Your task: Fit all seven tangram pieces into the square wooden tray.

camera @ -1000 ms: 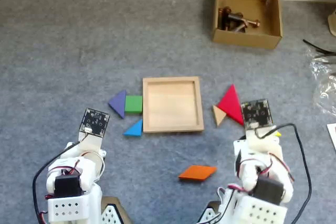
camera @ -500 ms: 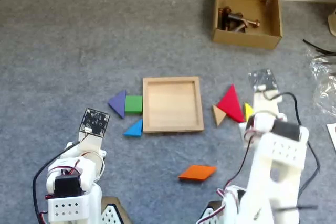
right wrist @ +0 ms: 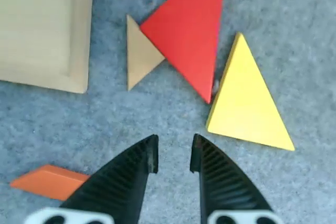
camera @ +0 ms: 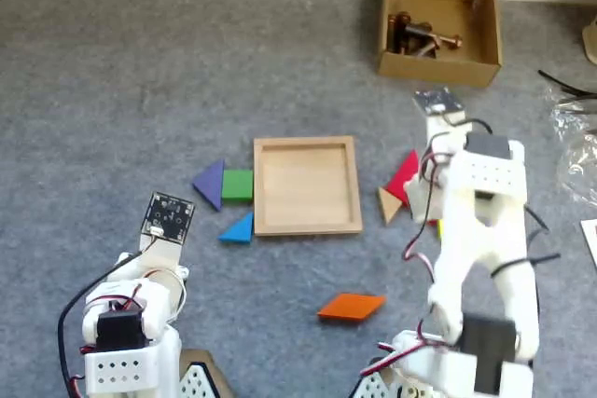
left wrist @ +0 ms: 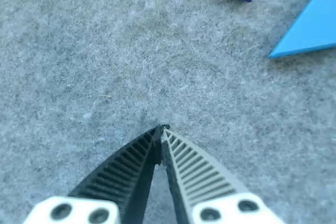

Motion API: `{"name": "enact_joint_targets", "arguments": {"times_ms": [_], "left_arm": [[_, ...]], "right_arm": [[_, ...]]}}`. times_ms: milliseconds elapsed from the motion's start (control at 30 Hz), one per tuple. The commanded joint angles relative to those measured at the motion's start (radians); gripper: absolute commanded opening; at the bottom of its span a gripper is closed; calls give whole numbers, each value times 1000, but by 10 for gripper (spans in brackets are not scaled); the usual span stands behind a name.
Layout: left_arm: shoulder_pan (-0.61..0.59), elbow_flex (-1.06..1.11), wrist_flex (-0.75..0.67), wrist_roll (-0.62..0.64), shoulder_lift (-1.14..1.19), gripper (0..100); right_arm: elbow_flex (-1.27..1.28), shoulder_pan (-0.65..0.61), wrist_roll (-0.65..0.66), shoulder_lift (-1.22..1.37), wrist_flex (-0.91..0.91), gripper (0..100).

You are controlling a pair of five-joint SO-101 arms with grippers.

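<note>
While poised low over the grey felt point(camera: 112, 90) on the tray's right, showed the right gripper point(right wrist: 173, 153) with its fingers point(right wrist: 218, 177) parted by a narrow gap and nothing between them, just short of the yellow triangle point(right wrist: 247, 103) and the red triangle point(right wrist: 191, 30), which seemed to touch at the red tip. Found the small tan triangle point(right wrist: 139, 53) pressed against one of the red one's short edges, near the rim of the square wooden tray point(camera: 307, 142), and the orange parallelogram point(camera: 351, 306) well apart, nearer the arms. Saw none of the seven pieces inside the tray yet. Placed the purple triangle point(camera: 210, 184), green square point(camera: 238, 185) and blue triangle point(camera: 240, 227) just beside the tray's left wall, with the left gripper point(left wrist: 160, 132) near them over bare felt, fingers point(left wrist: 199, 174) closed on nothing. Judged the pieces light, stiff and thin, with smooth painted faces likely to slip and little edge height to pinch. Reckoned the best hold to be across two side edges near a piece's middle, never at a sharp tip, pressing slightly into the soft felt for purchase.
</note>
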Motion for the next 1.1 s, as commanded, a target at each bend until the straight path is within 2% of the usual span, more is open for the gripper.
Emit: {"name": "enact_joint_targets", "arguments": {"times_ms": [0, 167, 367, 633, 1067], "left_arm": [[-13, 21, 6, 8, -7, 14], [-13, 21, 6, 8, -7, 14], [-13, 21, 6, 8, -7, 14], [-13, 21, 6, 8, -7, 14], [-13, 21, 6, 8, -7, 14]], "right_arm": [[-119, -15, -11, 71, -31, 109], [-216, -16, -9, 202, -87, 115], [-348, -38, -8, 369, -104, 223], [-429, -117, -11, 456, -97, 228], [-389, -170, -226, 464, -156, 252]]}}
